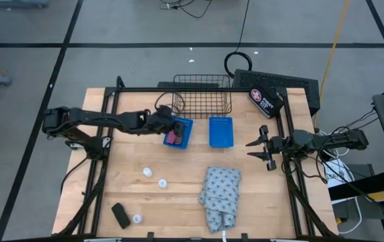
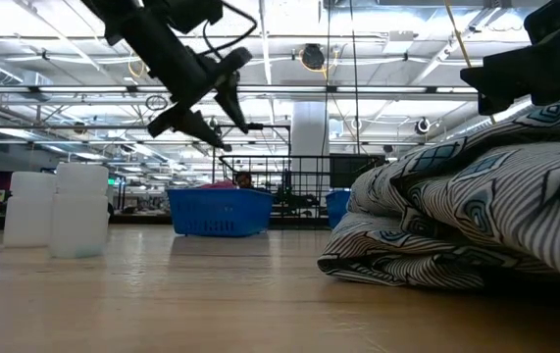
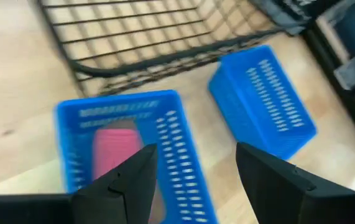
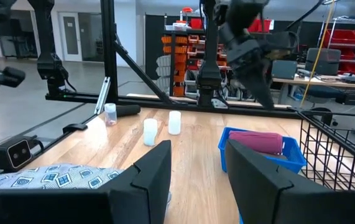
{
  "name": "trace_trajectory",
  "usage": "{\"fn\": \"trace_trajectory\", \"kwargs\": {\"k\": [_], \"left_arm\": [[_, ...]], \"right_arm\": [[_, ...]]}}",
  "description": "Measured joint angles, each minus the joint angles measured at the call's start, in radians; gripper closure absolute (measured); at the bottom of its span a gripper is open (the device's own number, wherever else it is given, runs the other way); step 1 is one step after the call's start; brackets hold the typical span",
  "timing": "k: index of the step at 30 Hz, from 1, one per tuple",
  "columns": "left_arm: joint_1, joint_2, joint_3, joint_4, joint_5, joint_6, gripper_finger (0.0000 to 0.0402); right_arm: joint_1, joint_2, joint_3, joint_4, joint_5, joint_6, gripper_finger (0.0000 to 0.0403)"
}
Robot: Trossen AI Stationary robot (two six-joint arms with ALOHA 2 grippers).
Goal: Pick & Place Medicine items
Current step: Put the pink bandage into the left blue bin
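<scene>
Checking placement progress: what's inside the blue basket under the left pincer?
A pink oblong piece lies in the blue basket. The open left pincer hides part of its floor, so other items can't be ruled out.

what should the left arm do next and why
Probably lift clear and head for a white bottle. The left gripper hangs open and empty over the left blue bin, the pink piece already lies inside, and bottles plus the black piece remain on the table.

The right claw point(image 4: 196, 180) shows two dark fingers with a gap between them, nothing held. Ahead on the worktop point(image 4: 189, 158), a blue basket point(image 4: 261, 155) contains a pink piece point(image 4: 256, 142). The left claw point(image 4: 261, 81) hangs above that basket. Three white bottles point(image 4: 150, 132) stand farther off, near a black piece point(image 4: 127, 110). A patterned cloth point(image 4: 53, 176) lies beside the right claw.
</scene>
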Motion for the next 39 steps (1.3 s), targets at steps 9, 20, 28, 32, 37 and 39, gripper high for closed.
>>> {"fn": "trace_trajectory", "kwargs": {"k": [9, 20, 28, 32, 37, 39], "left_arm": [[-0.046, 0.129, 0.0, -0.025, -0.027, -0.07, 0.0179], [-0.028, 0.212, 0.002, -0.004, -0.047, -0.108, 0.0179], [-0.027, 0.212, 0.0, 0.035, -0.008, -0.105, 0.0179], [-0.027, 0.213, -0.002, 0.123, 0.062, -0.077, 0.0179], [-0.035, 0.213, -0.002, 0.16, 0.107, -0.041, 0.0179], [-0.042, 0.204, 0.011, 0.131, 0.108, -0.007, 0.0179]], "right_arm": [[0.0, 0.0, 0.0, 0.0, 0.0, 0.0, 0.0264], [0.0, 0.0, 0.0, 0.0, 0.0, 0.0, 0.0264], [0.0, 0.0, 0.0, 0.0, 0.0, 0.0, 0.0264], [0.0, 0.0, 0.0, 0.0, 0.0, 0.0, 0.0264], [0.0, 0.0, 0.0, 0.0, 0.0, 0.0, 0.0264], [0.0, 0.0, 0.0, 0.0, 0.0, 0.0, 0.0264]]}}
